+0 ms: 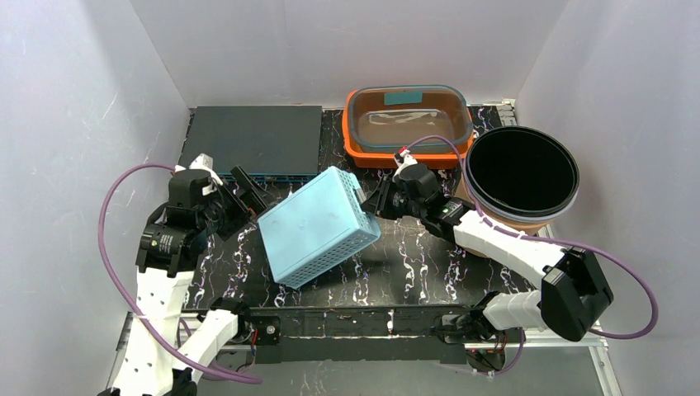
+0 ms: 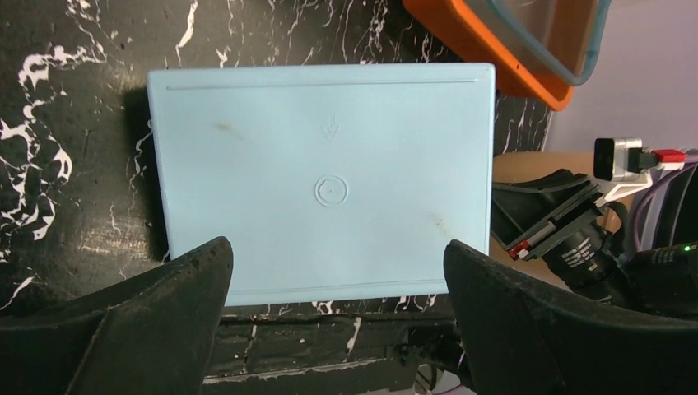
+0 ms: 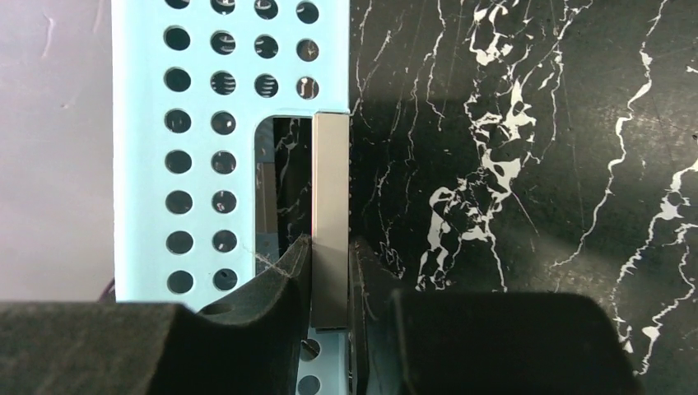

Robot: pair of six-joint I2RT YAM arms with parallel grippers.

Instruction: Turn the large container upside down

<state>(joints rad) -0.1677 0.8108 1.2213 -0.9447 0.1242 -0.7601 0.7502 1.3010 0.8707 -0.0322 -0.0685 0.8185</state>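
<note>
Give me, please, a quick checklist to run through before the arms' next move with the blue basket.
1. Right claw shut on the blue basket at its handle rim: ok.
2. Left claw open, not gripping the basket: ok.
3. Basket's solid base facing up: ok.
4. Basket lying flat on the table: cannot tell; it looks tilted from above.
5. Basket apart from the orange container: ok.

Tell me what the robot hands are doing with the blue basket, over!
Right gripper shut on light blue basket rim. Left gripper open, facing its base. Basket bottom-up. Orange container close behind.
</note>
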